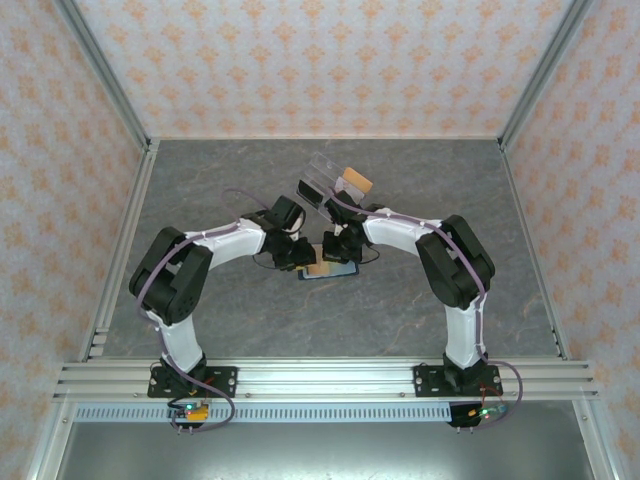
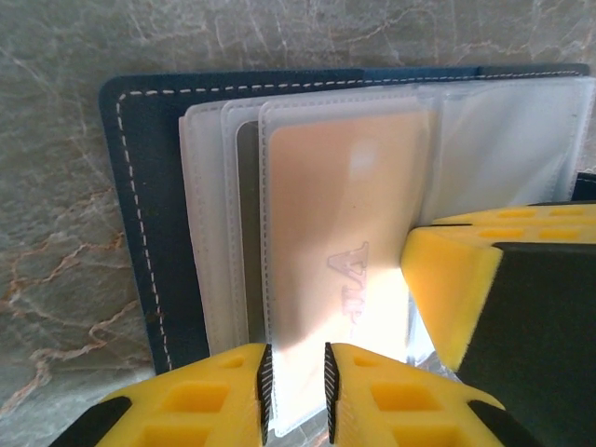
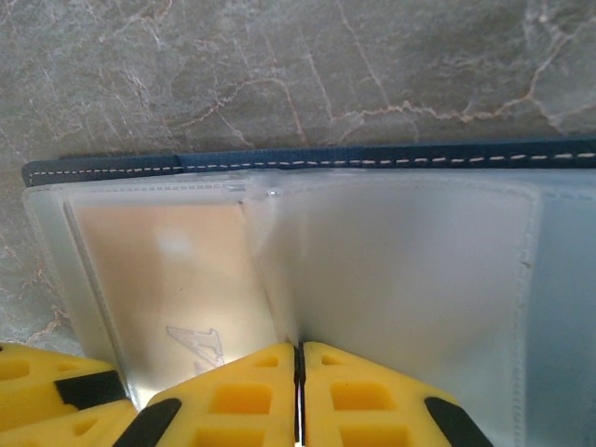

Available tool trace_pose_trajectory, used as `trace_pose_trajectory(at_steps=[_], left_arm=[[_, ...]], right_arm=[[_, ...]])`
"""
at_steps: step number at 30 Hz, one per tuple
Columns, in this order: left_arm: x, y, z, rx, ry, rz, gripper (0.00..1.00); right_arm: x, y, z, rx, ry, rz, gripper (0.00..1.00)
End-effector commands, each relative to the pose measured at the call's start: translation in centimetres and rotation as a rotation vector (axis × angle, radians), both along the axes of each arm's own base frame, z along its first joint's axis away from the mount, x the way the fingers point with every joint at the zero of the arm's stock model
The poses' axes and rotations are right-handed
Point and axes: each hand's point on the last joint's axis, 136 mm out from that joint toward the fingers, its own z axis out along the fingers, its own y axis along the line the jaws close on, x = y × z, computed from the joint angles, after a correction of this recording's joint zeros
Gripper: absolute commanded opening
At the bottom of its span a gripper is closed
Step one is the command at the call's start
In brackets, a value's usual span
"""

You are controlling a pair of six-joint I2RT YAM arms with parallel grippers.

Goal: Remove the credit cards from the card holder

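left pincer (image 2: 296, 391) stands narrow, its pads a slit apart over the near edge of an orange-tan card (image 2: 335, 214) that sits in a clear sleeve (image 2: 209, 233); the card shows through the slit. right pincer (image 3: 300, 391) is closed tight, tips at a crease in the clear sleeve just right of that card; whether it pinches the plastic cannot be told. a greyish card (image 2: 248, 242) sits one sleeve to the left. the navy card holder (image 2: 144, 205) lies open and flat on the grey marbled table (image 2: 56, 186), mid-table between both pincers. farther back stands a clear acrylic box (image 1: 322, 176), a tan card (image 1: 357, 182) at its right end.
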Motion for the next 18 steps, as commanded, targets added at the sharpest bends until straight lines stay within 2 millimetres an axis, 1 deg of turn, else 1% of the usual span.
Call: trace_pose_trajectory(at_steps=[1, 5, 9, 12, 14, 18], left_arm=[[0.3, -0.4, -0.5, -0.005, 0.007, 0.002, 0.24], [0.1, 0.2, -1.2, 0.035, 0.023, 0.01, 0.27], [0.1, 0.8, -1.3, 0.069, 0.025, 0.016, 0.3], [0.0, 0.9, -1.3, 0.075, 0.028, 0.018, 0.34], [0.0, 0.5, -1.4, 0.052, 0.027, 0.022, 0.36], [0.2, -0.8, -1.3, -0.027, 0.034, 0.023, 0.37]], right_arm=[[-1.3, -3.1, -4.2, -0.161, 0.056, -0.028, 0.09], [-1.3, -3.1, -4.2, -0.16, 0.055, -0.029, 0.09], [-1.3, -3.2, -4.3, -0.162, 0.058, -0.029, 0.09], [-1.3, -3.2, -4.3, -0.162, 0.059, -0.03, 0.09], [-1.3, -3.1, -4.3, -0.16, 0.06, -0.029, 0.09], [-1.3, -3.0, -4.3, -0.15, 0.061, -0.03, 0.09]])
